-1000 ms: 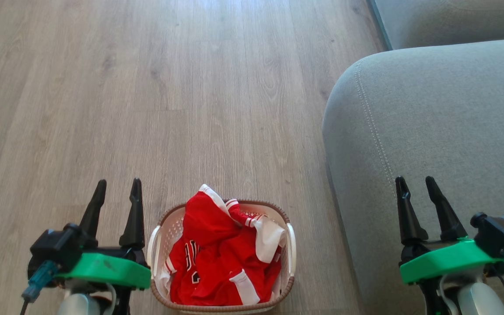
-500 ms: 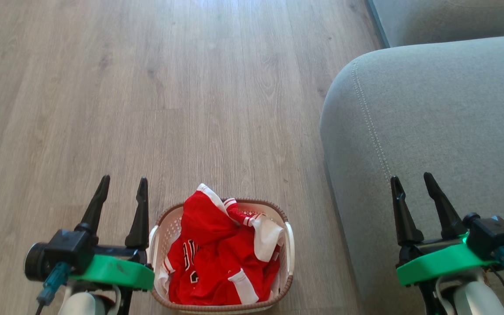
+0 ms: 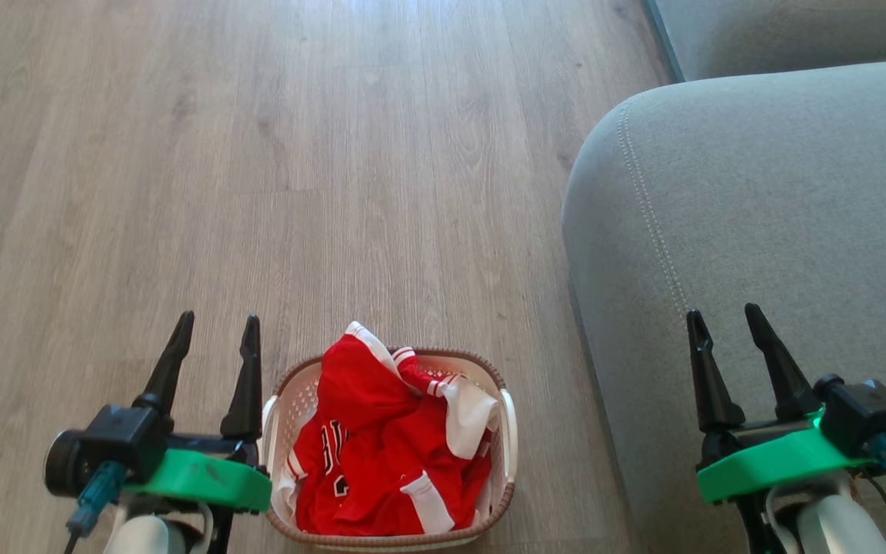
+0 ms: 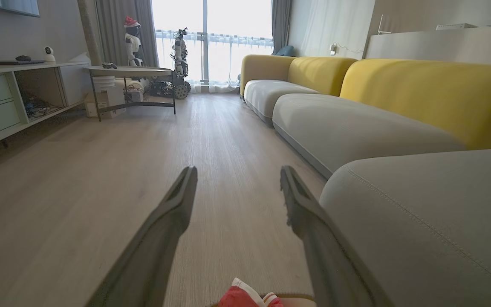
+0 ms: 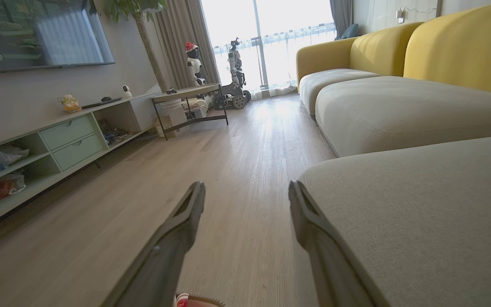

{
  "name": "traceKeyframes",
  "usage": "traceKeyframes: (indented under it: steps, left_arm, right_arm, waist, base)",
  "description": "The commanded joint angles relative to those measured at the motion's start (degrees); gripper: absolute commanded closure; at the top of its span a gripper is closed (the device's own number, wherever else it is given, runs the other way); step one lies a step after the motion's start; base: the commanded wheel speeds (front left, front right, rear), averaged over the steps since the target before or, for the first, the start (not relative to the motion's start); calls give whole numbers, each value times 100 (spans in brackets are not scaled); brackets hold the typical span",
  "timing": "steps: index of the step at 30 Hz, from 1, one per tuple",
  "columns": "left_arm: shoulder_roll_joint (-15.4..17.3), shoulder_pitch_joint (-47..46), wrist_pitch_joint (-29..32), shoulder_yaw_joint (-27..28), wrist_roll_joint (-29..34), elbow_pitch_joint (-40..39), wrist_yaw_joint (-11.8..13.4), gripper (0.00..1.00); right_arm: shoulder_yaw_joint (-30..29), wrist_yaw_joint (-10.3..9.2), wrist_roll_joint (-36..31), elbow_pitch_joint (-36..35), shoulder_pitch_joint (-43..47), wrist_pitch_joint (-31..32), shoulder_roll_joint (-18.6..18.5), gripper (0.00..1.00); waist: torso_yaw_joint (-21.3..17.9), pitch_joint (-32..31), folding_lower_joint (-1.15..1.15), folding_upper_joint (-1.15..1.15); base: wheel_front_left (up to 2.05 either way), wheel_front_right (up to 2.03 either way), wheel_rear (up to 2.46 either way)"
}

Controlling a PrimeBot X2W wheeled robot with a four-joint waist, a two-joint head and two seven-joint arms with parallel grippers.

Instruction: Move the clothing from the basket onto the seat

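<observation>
Clothing (image 3: 385, 462): red jerseys with white trim are seen heaped inside the basket (image 3: 493, 375); one fold is raised above the far rim; black lettering is partly shown on the left of the heap.
Basket: white, perforated and brown-rimmed; it is set on the wooden floor (image 3: 258, 154), between the two grippers in the head view; it is placed near the seat's edge, with a strip of floor left between them.
Seat (image 3: 781, 215): a large grey cushion with a double line of stitching along its rounded edge; it is found to the right of the basket.
Left gripper (image 3: 218, 318): the jaws are held wide apart and nothing is gripped; the fingers are pointed forward above the floor, just beside the basket's left handle.
Right gripper (image 3: 722, 310): the jaws are likewise spread and nothing is held; it is seen over the near part of the seat, fingers pointed forward.
Room: in the wrist views, yellow sofa backs (image 4: 420, 94), a low table (image 4: 130, 70) and a long cabinet (image 5: 70, 136) are seen beyond the fingers.
</observation>
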Motion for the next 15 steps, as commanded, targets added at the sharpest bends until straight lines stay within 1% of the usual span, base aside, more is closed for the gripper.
traceKeyframes:
  steps: [1, 6, 15]
  left_arm:
    - [78, -262, -71, 164, -21, -172, 15, 0]
    - [77, -283, -71, 165, -36, -144, 15, 0]
    - [77, -520, -71, 129, -111, 42, -5, 0]
  right_arm:
    - [147, 44, -13, -176, -173, -55, -57, 0]
    - [164, 44, -18, -217, -199, -55, -57, 0]
    - [232, 44, 50, -335, -453, -55, -81, 0]
  waist:
    - [-2, 1, 0, 0]
    - [-41, 103, 0, 0]
    - [-225, 563, 0, 0]
  base:
    - [0, 0, 0]
    - [0, 0, 0]
    - [0, 0, 0]
